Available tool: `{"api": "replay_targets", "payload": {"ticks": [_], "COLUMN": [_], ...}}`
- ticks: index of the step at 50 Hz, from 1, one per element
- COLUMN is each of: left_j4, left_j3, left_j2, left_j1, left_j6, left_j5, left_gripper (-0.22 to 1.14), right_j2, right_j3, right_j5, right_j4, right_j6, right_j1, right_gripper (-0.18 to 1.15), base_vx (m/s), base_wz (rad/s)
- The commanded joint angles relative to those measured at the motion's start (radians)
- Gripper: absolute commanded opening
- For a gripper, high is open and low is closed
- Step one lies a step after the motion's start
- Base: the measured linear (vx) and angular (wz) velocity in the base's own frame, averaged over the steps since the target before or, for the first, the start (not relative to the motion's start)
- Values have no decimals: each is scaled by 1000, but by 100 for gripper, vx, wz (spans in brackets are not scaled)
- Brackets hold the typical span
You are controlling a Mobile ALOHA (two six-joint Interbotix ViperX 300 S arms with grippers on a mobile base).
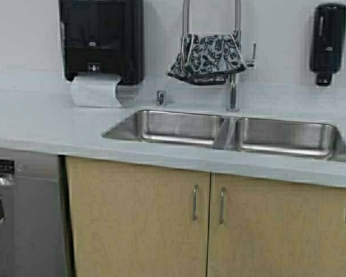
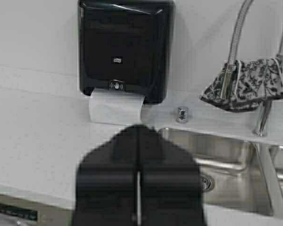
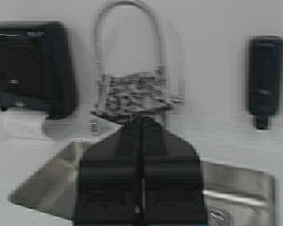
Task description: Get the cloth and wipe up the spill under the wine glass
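Note:
The cloth [image 1: 206, 58], dark with a white leaf print, hangs draped over the arched tap [image 1: 234, 63] behind the sink. It also shows in the left wrist view [image 2: 247, 84] and the right wrist view [image 3: 132, 96]. The wine glass and the spill are out of view. My left gripper [image 2: 140, 128] is shut and empty, held back from the counter in front of the paper dispenser. My right gripper [image 3: 142, 119] is shut and empty too, pointing toward the cloth from well short of the sink. Only dark slivers of the arms show at the high view's lower corners.
A double steel sink [image 1: 228, 138] is set in the pale counter [image 1: 40, 124]. A black paper towel dispenser [image 1: 101, 40] hangs at the back left, a black soap dispenser [image 1: 328, 43] at the back right. Wooden cabinet doors [image 1: 138, 225] and a grey dishwasher [image 1: 29, 219] stand below.

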Motion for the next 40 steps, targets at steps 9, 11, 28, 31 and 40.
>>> {"api": "replay_targets", "payload": {"ticks": [9, 11, 28, 31, 40], "left_j4": [-2, -2, -2, -2, -2], "left_j3": [3, 3, 3, 12, 35], "left_j2": [3, 2, -35, -66, -149], "left_j1": [0, 0, 2, 0, 0], "left_j6": [-3, -6, -6, -6, -9], "left_j5": [-2, 0, 3, 18, 84], "left_gripper": [3, 3, 3, 3, 3], "right_j2": [206, 233, 495, 531, 638], "right_j3": [-175, -192, -304, -301, -284], "right_j5": [17, 17, 15, 15, -18], "right_j4": [-15, -15, -20, -20, -20], "right_j6": [-3, -3, -8, -8, -6], "right_j1": [132, 146, 221, 221, 236], "right_gripper": [6, 6, 6, 7, 7], "base_vx": [34, 31, 31, 29, 29], "base_wz": [0, 3, 3, 0, -1]}}
